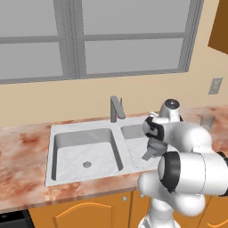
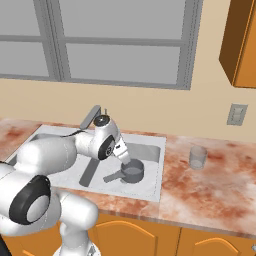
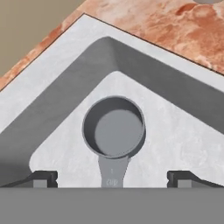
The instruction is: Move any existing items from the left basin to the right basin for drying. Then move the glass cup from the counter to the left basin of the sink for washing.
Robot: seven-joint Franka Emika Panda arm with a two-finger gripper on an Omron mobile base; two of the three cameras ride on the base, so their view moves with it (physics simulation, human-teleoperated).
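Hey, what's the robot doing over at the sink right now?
The white arm is over the right basin of the sink, its gripper open above the small dark pot. The pot sits upright on the basin floor, and the fingers stand to either side of its handle without touching it. The left basin holds nothing. The glass cup stands on the counter, right of the sink.

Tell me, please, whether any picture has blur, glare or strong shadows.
Left base view: sharp, soft even light, no glare. Right base view: the glass cup looks faint, being translucent. Hand view: the pot in the right basin is crisp, only the basin's walls shaded.
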